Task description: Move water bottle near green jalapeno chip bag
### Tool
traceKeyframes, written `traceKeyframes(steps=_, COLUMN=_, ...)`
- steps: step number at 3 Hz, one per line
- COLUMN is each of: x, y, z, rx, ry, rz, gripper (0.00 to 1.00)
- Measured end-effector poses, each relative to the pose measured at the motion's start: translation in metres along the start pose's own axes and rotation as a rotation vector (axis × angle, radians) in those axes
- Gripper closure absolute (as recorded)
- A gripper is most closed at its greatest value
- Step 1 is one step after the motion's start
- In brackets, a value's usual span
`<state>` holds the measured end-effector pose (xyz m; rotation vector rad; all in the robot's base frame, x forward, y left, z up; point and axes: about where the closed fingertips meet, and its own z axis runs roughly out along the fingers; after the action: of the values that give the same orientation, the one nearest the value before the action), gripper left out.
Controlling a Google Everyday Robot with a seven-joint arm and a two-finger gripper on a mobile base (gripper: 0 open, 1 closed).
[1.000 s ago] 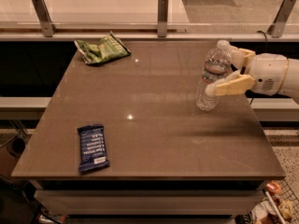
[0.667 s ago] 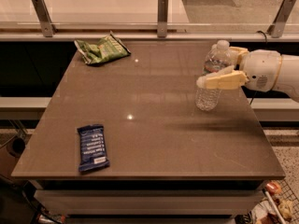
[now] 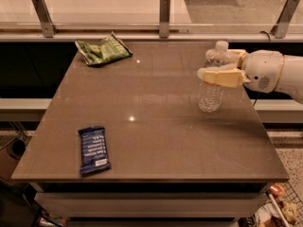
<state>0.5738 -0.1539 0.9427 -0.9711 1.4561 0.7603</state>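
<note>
currently, the gripper (image 3: 214,66) sits at the right side of the tabletop (image 3: 156,119), reaching in over the right edge on the white arm (image 3: 277,72). the jaws are closing around the water bottle (image 3: 209,96). one crosses the front of the body just below the shoulder and the other passes behind it. this high, sideways grasp places the arm clear of the tabletop and leaves the lower body and base free, which suits a carry across the surface and an upright set-down.

the water bottle is at the right side of the tabletop, roughly midway between the front and rear edges. its long axis is near vertical, white cap up, with a slight lean: the cap end tips toward the arm and the base sits a little to the left. the base still rests on the tabletop.

the green jalapeno chip bag (image 3: 103,49) lies flat at the rear left corner, well apart from the bottle. the task is judged to be at the grasp step, with travel then needed leftward and toward the rear. a dark blue bar wrapper (image 3: 93,149) lies near the front left, outside that path.
</note>
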Motion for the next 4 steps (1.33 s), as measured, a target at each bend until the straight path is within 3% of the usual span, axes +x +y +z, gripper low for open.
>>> traceKeyframes(steps=1, x=-0.001, y=0.001, z=0.002, rx=-0.005, ry=-0.001, rz=-0.001, gripper=0.87)
traceKeyframes(steps=2, x=-0.002, y=0.002, z=0.005, rx=-0.009, ry=-0.001, rz=-0.002, gripper=1.0)
traceKeyframes(steps=3, x=-0.014, y=-0.008, z=0.006, rx=0.01, ry=0.012, rz=0.002, gripper=1.0)
traceKeyframes(steps=4, x=-0.045, y=-0.033, z=0.01, rx=0.058, ry=0.023, rz=-0.012, gripper=1.0)
